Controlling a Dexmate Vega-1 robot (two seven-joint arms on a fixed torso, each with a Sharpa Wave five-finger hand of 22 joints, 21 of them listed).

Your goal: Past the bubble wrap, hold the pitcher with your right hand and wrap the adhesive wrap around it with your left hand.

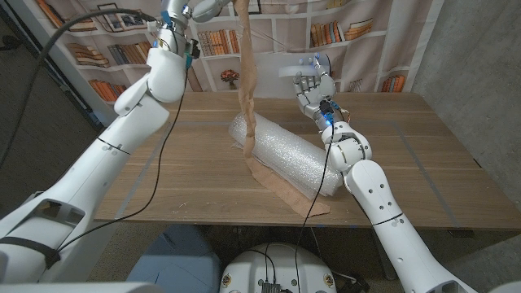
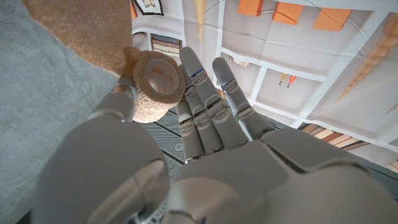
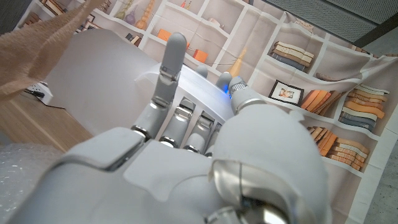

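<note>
A roll of bubble wrap lies on its side mid-table. A tan strip of adhesive wrap (image 1: 247,89) runs from high above down onto the bubble wrap's left part, and its end (image 1: 285,194) trails on the table in front. My left hand (image 1: 175,10) is raised high at the back left and pinches the tan wrap roll (image 2: 158,78) between thumb (image 2: 118,107) and fingers. My right hand (image 1: 312,88) hovers upright behind the bubble wrap's right end, holding the pitcher.
The wooden table (image 1: 423,163) has bare room left and right of the bubble wrap. A black cable (image 1: 163,150) hangs from my left arm over the table's left part. A bookshelf backdrop (image 1: 342,32) stands behind the far edge.
</note>
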